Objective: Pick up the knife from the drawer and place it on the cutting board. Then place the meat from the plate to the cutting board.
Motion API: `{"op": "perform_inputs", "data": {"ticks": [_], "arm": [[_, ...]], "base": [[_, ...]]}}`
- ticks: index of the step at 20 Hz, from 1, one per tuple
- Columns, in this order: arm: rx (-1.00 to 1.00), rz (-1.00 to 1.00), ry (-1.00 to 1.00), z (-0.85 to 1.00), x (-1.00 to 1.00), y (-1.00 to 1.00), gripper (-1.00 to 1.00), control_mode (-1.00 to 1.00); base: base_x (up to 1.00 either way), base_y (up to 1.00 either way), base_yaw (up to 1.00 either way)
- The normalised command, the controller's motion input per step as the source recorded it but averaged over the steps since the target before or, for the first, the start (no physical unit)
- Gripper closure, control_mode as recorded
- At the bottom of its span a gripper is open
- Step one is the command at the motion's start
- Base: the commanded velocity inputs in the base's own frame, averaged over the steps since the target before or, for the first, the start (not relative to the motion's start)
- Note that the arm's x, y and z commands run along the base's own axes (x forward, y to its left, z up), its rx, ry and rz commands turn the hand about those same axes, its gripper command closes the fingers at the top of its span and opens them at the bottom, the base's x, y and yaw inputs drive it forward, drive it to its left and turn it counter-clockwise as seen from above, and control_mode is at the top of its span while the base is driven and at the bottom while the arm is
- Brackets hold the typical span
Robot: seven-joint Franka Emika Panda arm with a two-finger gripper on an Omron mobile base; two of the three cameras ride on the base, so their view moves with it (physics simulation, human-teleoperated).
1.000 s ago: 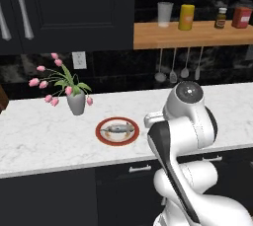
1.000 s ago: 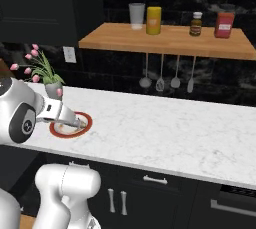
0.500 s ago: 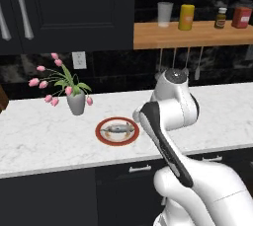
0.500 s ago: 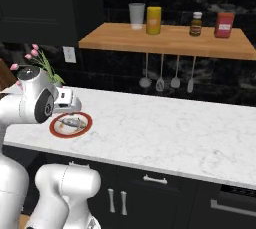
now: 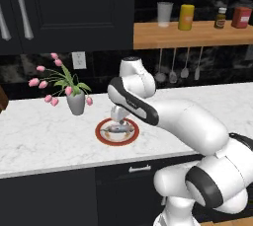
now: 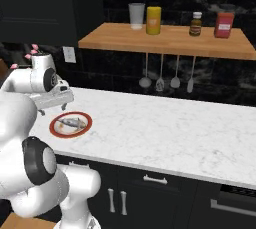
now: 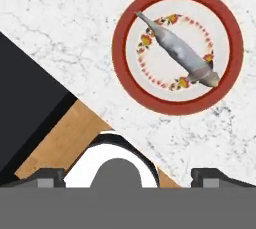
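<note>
- Claw (image 7: 128,175): mine, hanging over the white marble surface (image 5: 44,136) just above the plate, its two dark tips standing wide apart with nothing between them.
- Plate (image 7: 178,49): round, red-brown rim, white centre with a ring of small flower marks; it sits flat on the surface, near the front edge, in front of the flower vase.
- Meat (image 7: 177,50): one elongated grey piece lying on the plate's centre, slanted across it, one end tapered to a point and the other end blunt. My claw does not touch it.
- Vase (image 5: 75,102): grey, holding pink tulips, upright on the surface behind and to the left of the plate.
- Wooden shelf (image 6: 165,40): on the dark wall above the surface, carrying a white cup (image 6: 136,16), a yellow canister (image 6: 153,20), a small brown bottle (image 6: 196,23) and a red box (image 6: 224,24) in a row.
- Utensils (image 6: 167,70): four silver ones hanging in a row under the shelf.
- Cabinet fronts (image 6: 150,193): black, with silver handles, below the surface edge.
</note>
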Motion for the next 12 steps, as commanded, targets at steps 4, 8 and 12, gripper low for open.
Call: {"op": "perform_inputs", "data": {"ticks": [4,8,12], "arm": [[-0.14,0.47,0.31,-0.63,0.52,0.17,-1.0,-1.0],[-0.01,0.38,-0.01,-0.57,0.67,0.0,-1.0,-1.0],[0.0,0.3,0.0,-0.52,0.63,0.0,-1.0,-1.0]], "base": [[0.0,0.0,0.0],[0.0,0.0,0.0],[0.0,0.0,0.0]]}}
